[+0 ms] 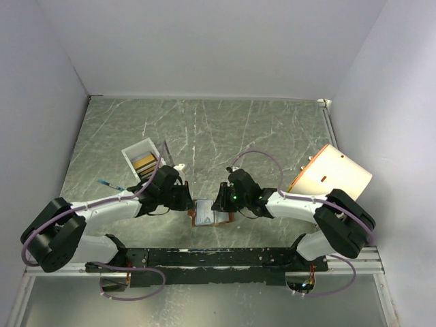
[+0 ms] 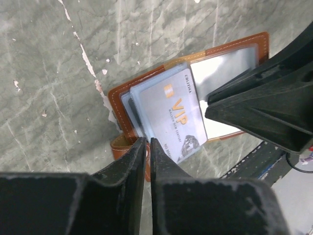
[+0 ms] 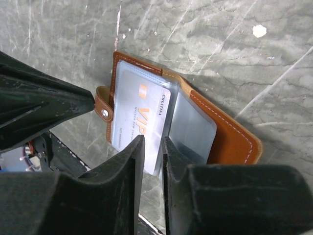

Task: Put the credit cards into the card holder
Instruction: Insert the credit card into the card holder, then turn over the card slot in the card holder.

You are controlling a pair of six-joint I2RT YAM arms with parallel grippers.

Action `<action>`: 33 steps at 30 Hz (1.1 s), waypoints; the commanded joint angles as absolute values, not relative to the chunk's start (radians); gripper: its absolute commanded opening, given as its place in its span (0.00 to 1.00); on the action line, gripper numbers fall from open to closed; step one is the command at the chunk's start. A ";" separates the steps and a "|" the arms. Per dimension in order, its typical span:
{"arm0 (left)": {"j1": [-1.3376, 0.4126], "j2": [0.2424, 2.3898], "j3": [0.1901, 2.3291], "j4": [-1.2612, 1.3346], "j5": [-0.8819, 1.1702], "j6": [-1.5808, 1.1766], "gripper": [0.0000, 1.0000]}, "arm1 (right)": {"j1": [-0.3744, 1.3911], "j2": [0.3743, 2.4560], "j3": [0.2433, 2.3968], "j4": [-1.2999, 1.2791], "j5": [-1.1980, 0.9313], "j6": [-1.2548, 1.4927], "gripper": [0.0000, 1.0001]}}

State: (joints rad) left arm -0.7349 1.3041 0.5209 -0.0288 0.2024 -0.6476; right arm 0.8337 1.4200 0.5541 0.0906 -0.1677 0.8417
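Tabletop (image 1: 204, 129): card holder (image 3: 230, 137) directly below right tool (image 3: 152, 143).

One card holder (image 1: 206, 212) — one tray (image 1: 136, 151) — one cylinder (image 1: 334, 174).

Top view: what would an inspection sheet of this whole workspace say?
Surface: marbled grey table, white scuffs.
Job's things: holder open and flat; card on its sleeves, overhanging the edge; gold cards in white tray.
Clutter: cream cylinder on its side; pen-like item.
Tools: left tool shut at the holder's corner; right tool closing on the card's end.
Cables: purple cables, loosely looped.
Surroundings: white walls.
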 commanded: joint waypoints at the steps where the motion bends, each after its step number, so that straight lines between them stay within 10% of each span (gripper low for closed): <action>1: -0.739 1.256 0.533 -0.005 0.222 -0.683 0.23 | 0.841 1.433 0.543 0.120 -0.163 0.861 0.19; 12: -0.735 1.197 0.437 0.118 0.223 -0.717 0.55 | 0.841 1.488 0.535 0.152 -0.189 0.861 0.17; 33: -0.645 1.258 0.351 0.382 0.383 -0.840 0.58 | 0.842 1.493 0.488 0.147 -0.154 0.861 0.04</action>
